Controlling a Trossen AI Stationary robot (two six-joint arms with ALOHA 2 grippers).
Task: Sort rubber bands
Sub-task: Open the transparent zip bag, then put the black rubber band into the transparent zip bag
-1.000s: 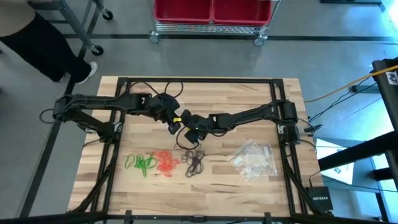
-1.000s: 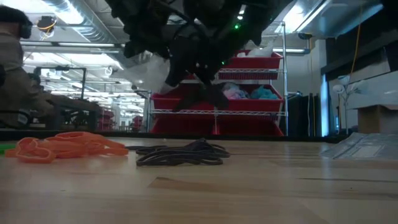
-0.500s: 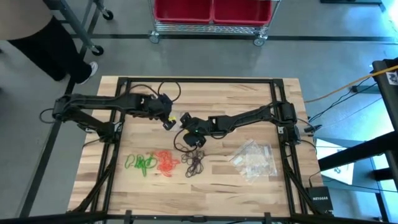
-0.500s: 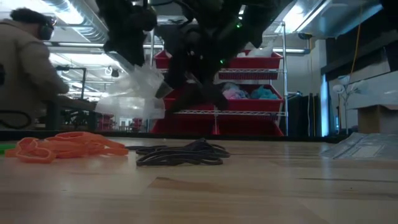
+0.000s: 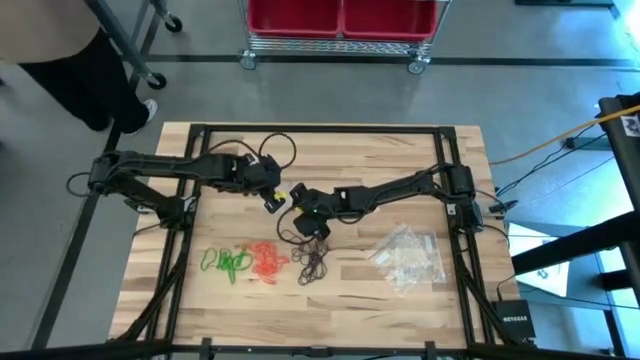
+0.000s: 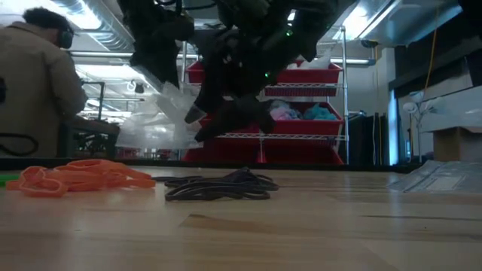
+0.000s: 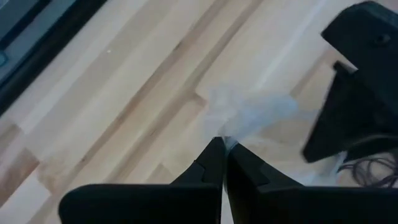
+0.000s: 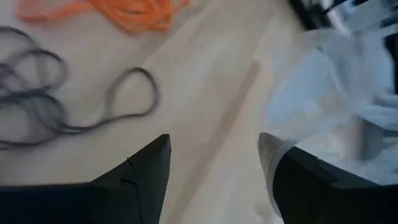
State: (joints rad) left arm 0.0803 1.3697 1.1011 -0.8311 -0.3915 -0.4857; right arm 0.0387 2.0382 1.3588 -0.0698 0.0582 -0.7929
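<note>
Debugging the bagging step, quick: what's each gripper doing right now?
Left gripper: shut on the clear plastic bag, held above the table.
Right gripper: open, holding nothing, beside the bag over the black rubber bands.

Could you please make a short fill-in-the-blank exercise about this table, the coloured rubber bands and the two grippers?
1. The left gripper is shut on a clear plastic ____.
2. The orange rubber bands lie between the green rubber bands and the ____ ones.
3. The right gripper has its fingers ____ and holds nothing.
4. A pile of clear bags lies on the table's ____ side in the high view.

Missing words: bag; black; open; right
</note>
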